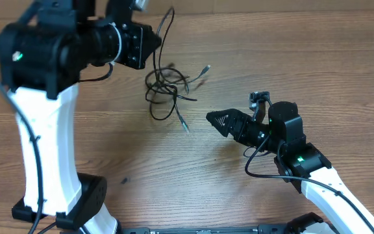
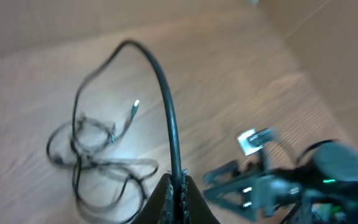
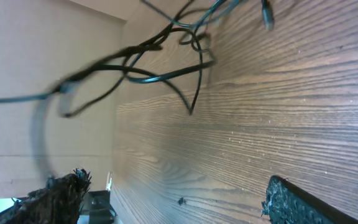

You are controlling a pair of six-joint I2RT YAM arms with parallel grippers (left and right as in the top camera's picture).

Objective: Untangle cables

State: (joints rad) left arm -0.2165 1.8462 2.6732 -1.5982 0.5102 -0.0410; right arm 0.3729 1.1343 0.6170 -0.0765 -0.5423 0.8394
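**A:** Obs. Left end effector (image 2: 178, 185) is pinched shut on one strand of the cables (image 1: 164, 88). The strand arcs up out of the fingers and drops back into the knot. Agree?

**B:** Agree. The knot hangs above the counter (image 1: 284, 52) between the two arms, nearer the left one. One loose plug (image 1: 206, 67) points away to the right of the bundle. Another tail (image 1: 184, 125) trails toward the right end effector (image 1: 215, 119).

**A:** State of that one?

**B:** Jaws spread wide, nothing between them (the right wrist view shows only bare wood in the gap, with the cables well ahead). It sits low, near the knot but apart from it.

**A:** Risks?

**B:** Three.
1. Nothing pins the bundle. If the left pulls alone, the whole bundle would likely drag along, or the loops would cinch tighter.
2. If the right closes into the crowded middle, it could take several strands at once and lock the knot.
3. The pinch is on a thin, smooth cord, so a sideways tug may slip it out.

**A:** One strand in the left pinch, or two?

**B:** The left wrist view is blurred. Looks like one, not certain.
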